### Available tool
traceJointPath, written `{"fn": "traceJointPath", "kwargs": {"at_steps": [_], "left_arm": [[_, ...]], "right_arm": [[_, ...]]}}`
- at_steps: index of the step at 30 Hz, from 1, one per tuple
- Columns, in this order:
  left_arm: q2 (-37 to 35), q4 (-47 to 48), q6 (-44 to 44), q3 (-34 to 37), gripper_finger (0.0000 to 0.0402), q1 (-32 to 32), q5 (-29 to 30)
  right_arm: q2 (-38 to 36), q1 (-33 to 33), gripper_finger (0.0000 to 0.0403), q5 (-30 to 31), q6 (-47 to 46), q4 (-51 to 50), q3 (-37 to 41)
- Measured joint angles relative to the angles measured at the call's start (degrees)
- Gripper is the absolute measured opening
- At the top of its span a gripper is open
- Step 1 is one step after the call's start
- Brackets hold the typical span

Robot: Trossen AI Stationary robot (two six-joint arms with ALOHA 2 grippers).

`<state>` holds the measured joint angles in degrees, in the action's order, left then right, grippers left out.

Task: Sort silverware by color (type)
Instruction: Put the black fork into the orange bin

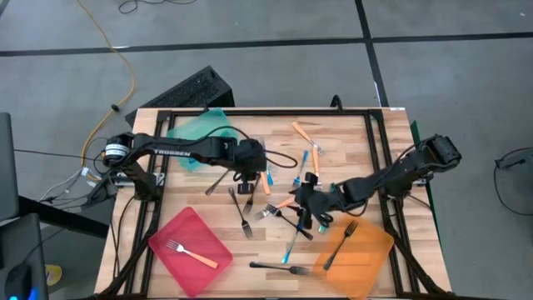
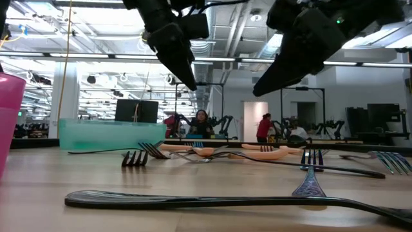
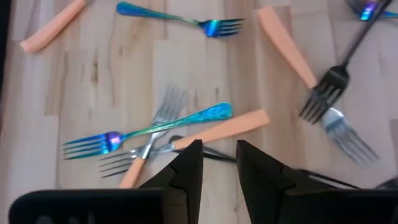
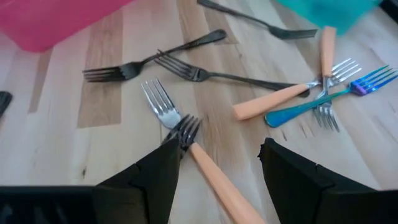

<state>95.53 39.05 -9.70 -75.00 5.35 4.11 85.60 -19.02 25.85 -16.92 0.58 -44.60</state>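
- The red tray (image 1: 171, 250) at the tabletop's (image 1: 350, 146) near left already carries one orange-handled fork (image 1: 190, 254); the teal tray (image 1: 200, 133) sits at the far left, behind the left arm.
- The left tool (image 1: 248, 177) hovers over the left edge of the scattered silverware. Its wrist view shows the fingers (image 3: 186, 171) a narrow gap apart and holding nothing — nothing lies between them.
- Just ahead of those tips lies an orange-handled fork with metal tines (image 3: 186, 140), with a teal-handled fork (image 3: 149, 130) close alongside. Both long axes run roughly crosswise to the fingers, so the gap already straddles the orange handle's line; their closeness means a plain descent could catch both pieces.
- Black forks (image 1: 243, 218) lie on the bare wood just in front of the left tool, toward the red tray.
- The right tool (image 1: 312, 208) hangs above the middle cluster, fingers (image 4: 143, 180) spread wide and empty. Between them, in its wrist view, an orange-handled fork (image 4: 208, 168) lies with its handle running toward the camera and its tines overlapping a second fork head (image 4: 158, 102).
- My judgement: each arm is nearest to its own orange fork — the right one looks the cleaner pick.
- The orange tray (image 1: 375, 258) at near right holds a black fork (image 1: 340, 244).
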Motion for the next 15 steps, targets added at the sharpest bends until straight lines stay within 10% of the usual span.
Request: {"fn": "traceJointPath", "kwargs": {"at_steps": [15], "left_arm": [[0.2,-17.0,-6.5,4.0,0.0083,-9.1,-2.4]], "right_arm": [[-2.6,-0.6,0.0242,5.3,-2.7,0.2,0.0]]}}
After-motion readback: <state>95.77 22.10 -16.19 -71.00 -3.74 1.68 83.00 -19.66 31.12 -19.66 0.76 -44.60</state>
